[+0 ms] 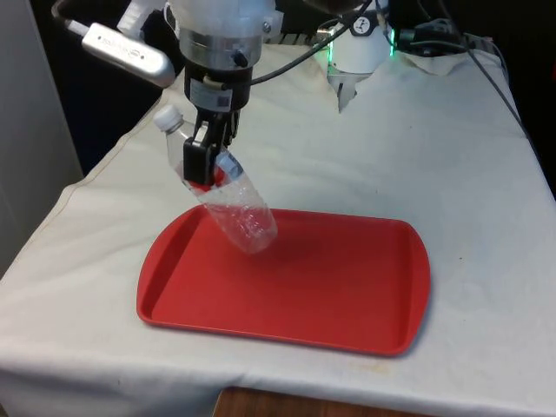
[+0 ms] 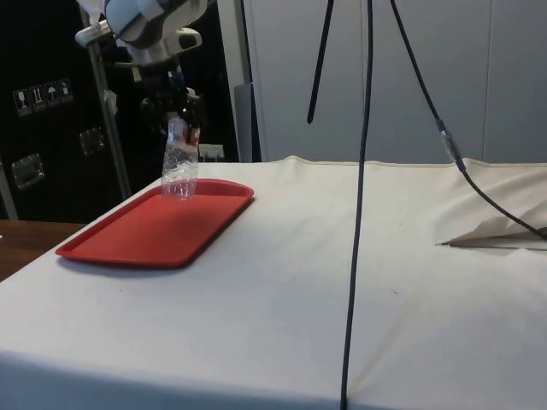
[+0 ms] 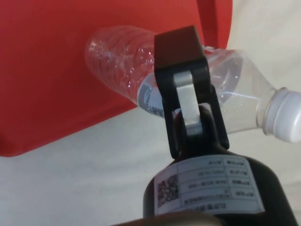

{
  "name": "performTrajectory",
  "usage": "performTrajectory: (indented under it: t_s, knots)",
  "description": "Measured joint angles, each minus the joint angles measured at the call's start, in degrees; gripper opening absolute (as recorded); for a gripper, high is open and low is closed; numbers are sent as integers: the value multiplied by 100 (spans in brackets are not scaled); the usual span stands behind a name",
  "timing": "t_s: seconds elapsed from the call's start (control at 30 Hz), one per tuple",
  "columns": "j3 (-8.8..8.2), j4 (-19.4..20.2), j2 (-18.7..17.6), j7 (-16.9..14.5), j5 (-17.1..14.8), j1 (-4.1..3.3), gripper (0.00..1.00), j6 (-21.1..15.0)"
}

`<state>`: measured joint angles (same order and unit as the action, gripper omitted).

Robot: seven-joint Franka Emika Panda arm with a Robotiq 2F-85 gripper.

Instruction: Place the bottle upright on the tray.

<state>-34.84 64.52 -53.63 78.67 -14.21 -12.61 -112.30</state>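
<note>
Gripper (image 1: 206, 161) clamped across the middle of the bottle (image 1: 233, 201), fingers pinching it at the label band; one black finger (image 3: 181, 61) lies over the clear plastic in the wrist view. Bottle clear, empty-looking, white cap (image 1: 168, 117). It hangs tilted: cap up and toward the front view's left, base down and toward the front view's right. From the side view the bottle (image 2: 179, 166) looks closer to vertical, base low over the tray (image 2: 145, 232). Cannot tell whether the base touches the tray floor. Base sits over the red tray's (image 1: 347, 295) floor, near its far corner on the front view's left. Tray lies flat on the white cloth (image 1: 452, 156), near the table's front edge.
</note>
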Motion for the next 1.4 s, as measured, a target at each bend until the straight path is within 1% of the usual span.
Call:
performTrajectory:
  t_s: [0.07,0.1,0.2,0.4,0.43,0.47,0.6,0.63,0.67,0.73,0.77,0.87,0.9,1.0,1.2,1.4]
  knots:
    - [0,-17,-11,29,23,0,14,-11]
    - [0,-57,-40,103,80,-11,14,-17]
    - [11,-103,-69,178,138,-29,14,-17]
    - [115,-178,-86,418,424,-86,14,-17]
    - [115,-178,-86,418,424,-86,14,-17]
    - [160,-212,-86,504,544,-103,14,-17]
    - [229,-258,-109,665,785,-126,14,-17]
    - [246,-281,-132,728,888,-138,14,-17]
    - [258,-292,-143,762,940,-138,14,-17]
    - [258,-292,-143,762,940,-138,14,-17]
    - [281,-304,-155,825,1037,-149,14,-17]
    - [309,-327,-189,934,1180,-166,14,-17]
    - [332,-355,-223,1020,1272,-178,14,-17]
    - [361,-384,-264,1112,1375,-178,14,-17]
    - [413,-476,-361,1346,1650,-201,14,-17]
    - [447,-504,-367,1530,1931,-206,14,-6]
